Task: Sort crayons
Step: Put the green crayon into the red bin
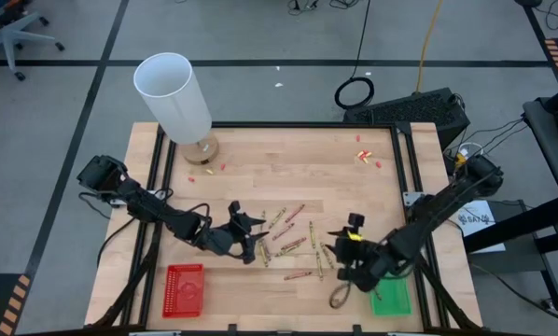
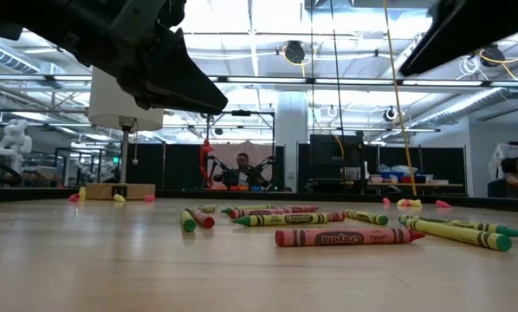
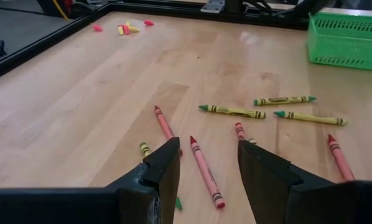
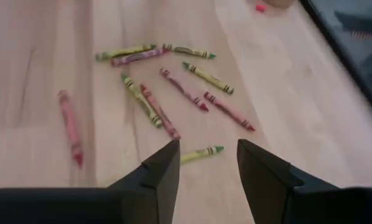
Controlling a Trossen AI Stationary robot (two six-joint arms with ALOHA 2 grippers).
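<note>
Left gripper at table centre, right gripper at four o'clock — both parted, empty — crayons scattered between.

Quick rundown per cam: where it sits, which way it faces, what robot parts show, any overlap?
High: overhead, looking straight down; both arms, left gripper, right gripper, crayons.
Low: table height, looking level across the table into the room; dark arm parts at top.
Left wrist: past open jaws toward the green tray.
Right wrist: past open jaws at crayons.
Shared: the crayon scatter appears in all four.
</note>
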